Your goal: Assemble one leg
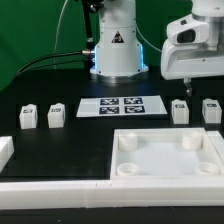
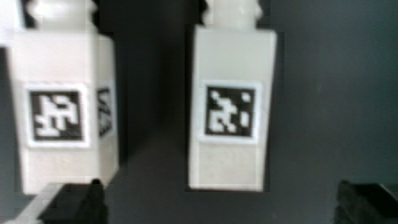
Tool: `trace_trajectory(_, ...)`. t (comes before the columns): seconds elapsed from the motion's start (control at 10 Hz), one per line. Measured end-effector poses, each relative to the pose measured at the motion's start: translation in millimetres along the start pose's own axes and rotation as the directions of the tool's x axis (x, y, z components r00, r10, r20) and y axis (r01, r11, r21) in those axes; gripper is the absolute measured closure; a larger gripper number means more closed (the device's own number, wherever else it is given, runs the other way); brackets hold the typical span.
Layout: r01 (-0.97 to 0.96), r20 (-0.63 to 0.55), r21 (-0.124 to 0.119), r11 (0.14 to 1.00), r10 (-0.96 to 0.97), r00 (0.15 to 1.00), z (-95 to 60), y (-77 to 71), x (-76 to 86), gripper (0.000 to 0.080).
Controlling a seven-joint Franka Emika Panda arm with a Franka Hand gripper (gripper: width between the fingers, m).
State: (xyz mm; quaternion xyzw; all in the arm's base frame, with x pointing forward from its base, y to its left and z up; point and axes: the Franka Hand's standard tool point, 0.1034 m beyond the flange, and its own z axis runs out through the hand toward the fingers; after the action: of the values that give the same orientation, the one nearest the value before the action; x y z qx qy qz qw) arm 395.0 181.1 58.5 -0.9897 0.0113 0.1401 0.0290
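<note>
Gripper (image 2: 221, 205) is spread wide in the wrist view, with nothing pinched. The dark fingertips (image 2: 71, 203) stand well apart, and a leg (image 2: 237, 105) lies in line with the gap between them, touching neither. A second leg (image 2: 54, 100) lies just beside it and parallel, with a dark strip of table between the two. Both show their black-and-white marker face to the camera, and each has a narrower stub at one end.

In the exterior view the arm (image 1: 188, 48) hangs in the upper right of the frame, over the right-hand pair: inner leg (image 1: 180, 110) and outer leg (image 1: 211, 109), at mid height near the right edge. Can't tell which of those two is the one centred under the gripper. Two more sit at the left, mid height: far-left leg (image 1: 28, 117) and its neighbour leg (image 1: 56, 113). The marker board (image 1: 122, 106) lies flat in the centre between the two pairs. The tray (image 1: 165, 158) fills the lower right, close in front of the right-hand pair of legs, with round sockets showing in its back corners. The robot base (image 1: 115, 50) is top centre.
</note>
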Motion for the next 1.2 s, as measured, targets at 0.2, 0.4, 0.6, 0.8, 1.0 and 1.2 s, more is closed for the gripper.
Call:
trace_trajectory(0.2, 0.002, 0.142, -0.012, 1.000, 0.000, 0.990, 0.1, 2.3, 0.3, 0.0150)
trace_trajectory(0.4, 0.011, 0.330, -0.031, 0.999, 0.000, 0.944, -2.0, 3.7, -9.0, 0.0150)
trace_trajectory(0.6, 0.018, 0.461, -0.042, 0.999, 0.003, 0.887, 4.3, 0.0, -11.7, 0.0150)
trace_trajectory(0.8, 0.013, 0.457, -0.043, 0.999, 0.008, 0.890, 10.9, -5.2, -8.3, 0.0150)
trace_trajectory(1.0, 0.015, 0.458, -0.042, 0.999, 0.006, 0.889, 18.9, -7.1, -8.0, 0.0150)
trace_trajectory(1.2, 0.018, 0.456, -0.040, 0.999, 0.002, 0.890, 28.8, -10.3, -6.8, 0.0150)
